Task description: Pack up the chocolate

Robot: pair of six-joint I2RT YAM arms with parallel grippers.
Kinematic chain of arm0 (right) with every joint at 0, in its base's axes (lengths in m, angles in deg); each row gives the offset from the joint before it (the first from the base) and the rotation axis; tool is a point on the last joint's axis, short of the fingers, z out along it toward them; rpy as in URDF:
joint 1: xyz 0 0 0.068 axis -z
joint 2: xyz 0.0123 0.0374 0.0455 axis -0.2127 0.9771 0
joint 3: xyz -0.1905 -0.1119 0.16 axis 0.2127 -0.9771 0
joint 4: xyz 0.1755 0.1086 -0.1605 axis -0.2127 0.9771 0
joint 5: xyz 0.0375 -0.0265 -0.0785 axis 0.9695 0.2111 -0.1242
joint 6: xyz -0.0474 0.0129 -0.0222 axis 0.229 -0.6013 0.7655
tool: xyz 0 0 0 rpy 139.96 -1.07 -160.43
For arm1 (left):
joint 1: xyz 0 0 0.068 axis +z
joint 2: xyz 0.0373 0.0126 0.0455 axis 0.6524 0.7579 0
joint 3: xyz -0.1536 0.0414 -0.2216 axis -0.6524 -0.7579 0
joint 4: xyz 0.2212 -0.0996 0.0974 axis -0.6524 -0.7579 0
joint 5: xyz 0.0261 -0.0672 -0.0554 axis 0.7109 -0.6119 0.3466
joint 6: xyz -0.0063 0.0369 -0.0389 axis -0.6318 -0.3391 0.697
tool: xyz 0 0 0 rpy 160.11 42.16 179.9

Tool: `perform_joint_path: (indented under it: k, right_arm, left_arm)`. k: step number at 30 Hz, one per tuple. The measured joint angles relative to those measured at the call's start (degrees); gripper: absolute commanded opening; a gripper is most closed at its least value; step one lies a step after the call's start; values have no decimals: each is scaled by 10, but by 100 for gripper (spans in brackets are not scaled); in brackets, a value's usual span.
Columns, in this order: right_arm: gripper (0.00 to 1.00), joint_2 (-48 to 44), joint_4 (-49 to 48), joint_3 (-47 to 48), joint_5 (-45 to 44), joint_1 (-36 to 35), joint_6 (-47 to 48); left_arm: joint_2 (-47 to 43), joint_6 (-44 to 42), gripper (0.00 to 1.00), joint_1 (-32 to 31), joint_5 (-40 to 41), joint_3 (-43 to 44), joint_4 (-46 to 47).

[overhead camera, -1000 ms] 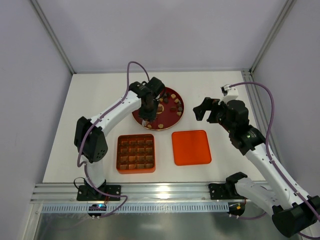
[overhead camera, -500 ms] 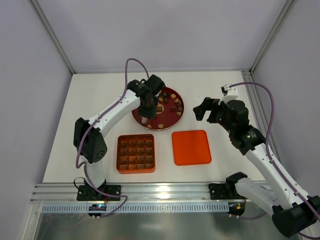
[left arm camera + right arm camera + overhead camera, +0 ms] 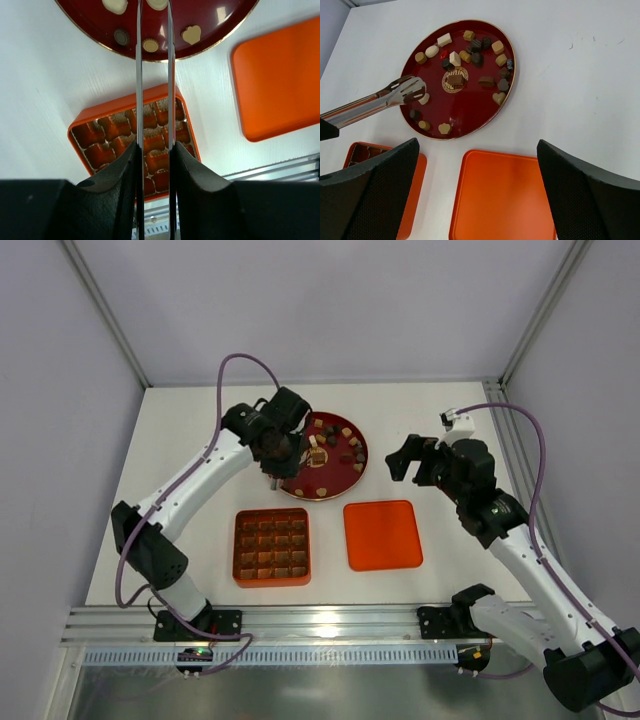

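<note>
Rose since a second ago with the left arm (image 3: 195, 480), keeping the left tool (image 3: 154, 150) above the left part of the plate. Clamped narrow on one pair of tongs (image 3: 370, 105); tips cut off in the left wrist view, so cannot tell whether anything sits between them. Roughly twenty pieces of chocolate (image 3: 455, 79) on the one plate, far centre of the worktop (image 3: 450, 410). Hard to judge whether the sixteen cells of the one orange box (image 3: 236, 548), near left, hold any. One flat lid (image 3: 382, 535) just right of it. Right tool (image 3: 477, 145) spread wide, hovering right of the plate, unmoved.
</note>
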Motion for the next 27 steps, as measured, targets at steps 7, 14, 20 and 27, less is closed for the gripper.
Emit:
perform_joint_path:
  k: [7,14,20,27]
  right_arm:
    - [100,10,-3,0,0,0,0]
    - [100,19,-3,0,-1,0,0]
    - [100,19,-3,0,-5,0,2]
    - [100,19,-3,0,-9,0,3]
  left_arm:
    - [-89,5,27,0,-21,-59,-15]
    - [-172,15,27,-1,-47,-130,-34]
    - [-223,20,27,-12,-64,-173,-51]
    - [-258,30,27,-34,-83,-203,-64]
